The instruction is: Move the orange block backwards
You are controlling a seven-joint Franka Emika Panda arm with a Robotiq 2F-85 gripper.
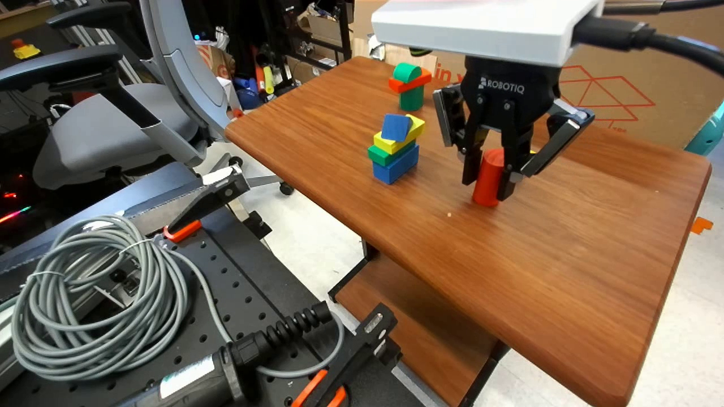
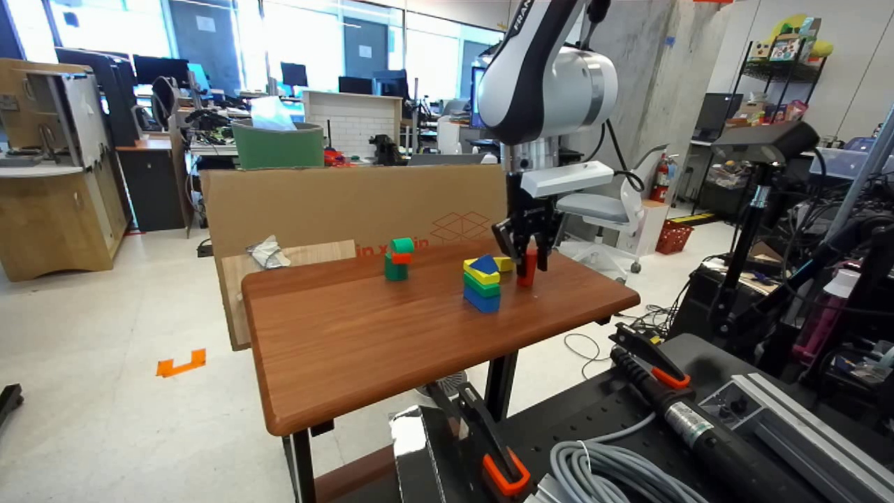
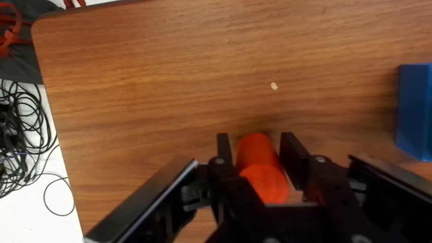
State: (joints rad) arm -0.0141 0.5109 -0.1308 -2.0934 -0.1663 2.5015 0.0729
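Note:
The orange block [image 1: 490, 180] is a red-orange round post standing upright on the wooden table. It also shows in an exterior view [image 2: 528, 268] and in the wrist view [image 3: 258, 152]. My gripper [image 1: 487, 185] is lowered over it, with one finger on each side. In the wrist view the gripper [image 3: 254, 138] is open, with narrow gaps of table showing between the block and both fingers. The fingers hide part of the block in both exterior views.
A blue, green and yellow stack [image 1: 394, 152] stands close beside the gripper; its blue base [image 3: 413, 111] shows at the right in the wrist view. A green stack with a red piece [image 2: 397, 262] stands farther off. A yellow block [image 2: 503, 264] lies near the gripper.

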